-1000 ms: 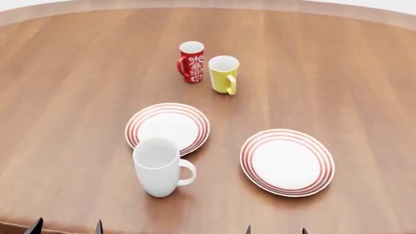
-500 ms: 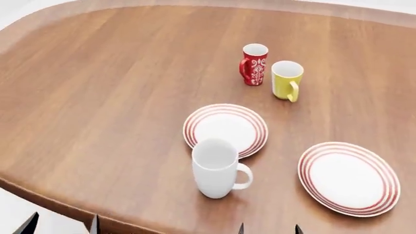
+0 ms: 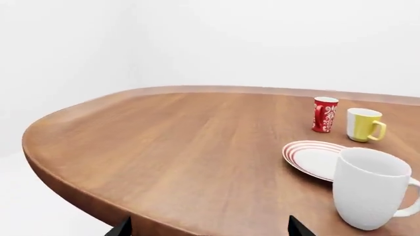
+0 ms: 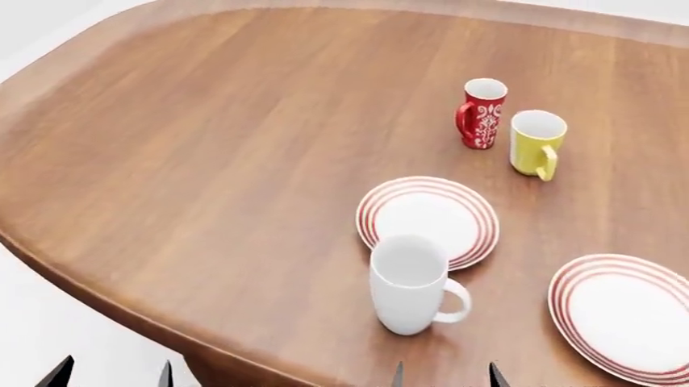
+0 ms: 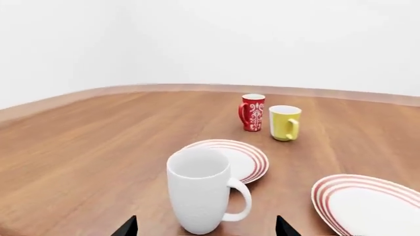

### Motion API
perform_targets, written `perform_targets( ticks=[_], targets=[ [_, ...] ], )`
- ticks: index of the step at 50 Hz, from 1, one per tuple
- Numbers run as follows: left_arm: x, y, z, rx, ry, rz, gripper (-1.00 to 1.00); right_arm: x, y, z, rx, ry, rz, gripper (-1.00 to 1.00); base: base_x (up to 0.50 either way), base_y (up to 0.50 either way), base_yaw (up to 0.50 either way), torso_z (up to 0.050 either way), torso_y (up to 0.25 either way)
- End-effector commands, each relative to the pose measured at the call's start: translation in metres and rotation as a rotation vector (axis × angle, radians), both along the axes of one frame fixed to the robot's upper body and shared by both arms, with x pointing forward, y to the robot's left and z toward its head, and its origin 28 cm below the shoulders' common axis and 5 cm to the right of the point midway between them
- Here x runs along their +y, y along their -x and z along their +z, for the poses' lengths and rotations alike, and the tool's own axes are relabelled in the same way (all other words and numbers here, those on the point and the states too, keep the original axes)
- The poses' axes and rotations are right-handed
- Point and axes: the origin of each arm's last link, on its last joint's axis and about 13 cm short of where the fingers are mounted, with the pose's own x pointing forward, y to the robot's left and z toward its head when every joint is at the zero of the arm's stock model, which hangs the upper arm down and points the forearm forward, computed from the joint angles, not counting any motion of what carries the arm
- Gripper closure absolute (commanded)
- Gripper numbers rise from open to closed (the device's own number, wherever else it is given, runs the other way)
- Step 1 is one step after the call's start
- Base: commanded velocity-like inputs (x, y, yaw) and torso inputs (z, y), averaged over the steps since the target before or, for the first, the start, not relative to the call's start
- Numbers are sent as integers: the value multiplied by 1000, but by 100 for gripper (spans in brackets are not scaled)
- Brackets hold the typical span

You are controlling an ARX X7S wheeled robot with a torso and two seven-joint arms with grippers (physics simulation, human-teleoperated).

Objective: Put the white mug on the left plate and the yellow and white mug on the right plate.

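The white mug (image 4: 409,284) stands upright on the table just in front of the left plate (image 4: 431,211), its handle toward the right plate (image 4: 630,316). Farther back stands the yellow and white mug (image 4: 536,143). Only the dark tips of my left gripper (image 4: 112,376) show, open and empty, off the table's near edge. My right gripper (image 4: 447,377) is open and empty too, just short of the white mug (image 5: 200,189). In the left wrist view the white mug (image 3: 371,188) sits off to one side of my left gripper (image 3: 208,231).
A red mug with a white floral pattern (image 4: 482,113) stands beside the yellow and white mug. The rounded wooden table edge (image 4: 97,274) runs diagonally near my left gripper, with white floor beyond it.
The head view has swung left, so mugs and plates sit further right in it and the table's left edge shows. The mugs and plates keep their places on the table.
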Motion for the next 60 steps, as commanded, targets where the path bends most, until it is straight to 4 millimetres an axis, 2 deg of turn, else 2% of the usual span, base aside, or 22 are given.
perform_targets(
  ticks=[1, 5, 12, 21, 26, 31, 35, 48, 55, 60],
  targets=[
    [-1, 2, 6, -1, 16, -26, -100, -5, -6, 17, -23, 5, -8, -100, 97, -493, 0, 0, 0],
    [2, 0, 12, -4, 42, 1, -100, -2, -5, 18, -25, -4, -9, -100, 63, -504, 0, 0, 0],
    [4, 1, 10, 2, 59, 13, -100, -1, -7, 8, -2, -7, -8, -100, 48, -509, 0, 0, 0],
    [6, -8, 31, -26, 32, 29, -100, -5, -6, 9, -9, -20, -23, -100, 49, -509, 0, 0, 0],
    [6, 0, 34, -11, 72, 0, -100, -5, -8, 5, 3, -17, -25, -100, 50, -508, 0, 0, 0],
    [5, -1, 27, -36, 27, 30, -100, -6, -4, 7, 20, -14, -32, -100, 0, 0, 0, 0, 0],
    [6, 3, 32, -23, 85, 9, -100, -8, -3, 8, 7, -29, -42, -100, 363, 114, 0, 0, 0],
    [8, 2, 33, -37, 76, 15, -100, -8, -3, 7, -2, -25, -63, -100, 477, 149, 0, 0, 0],
    [7, 2, 32, -32, 79, 6, -100, -8, -4, 9, -1, -41, -66, -100, 27, 8, 0, 0, 0],
    [8, 3, 32, -31, 72, -3, -100, -6, -3, 9, 14, -37, -53, -100, 477, 149, 0, 0, 0]
  ],
)
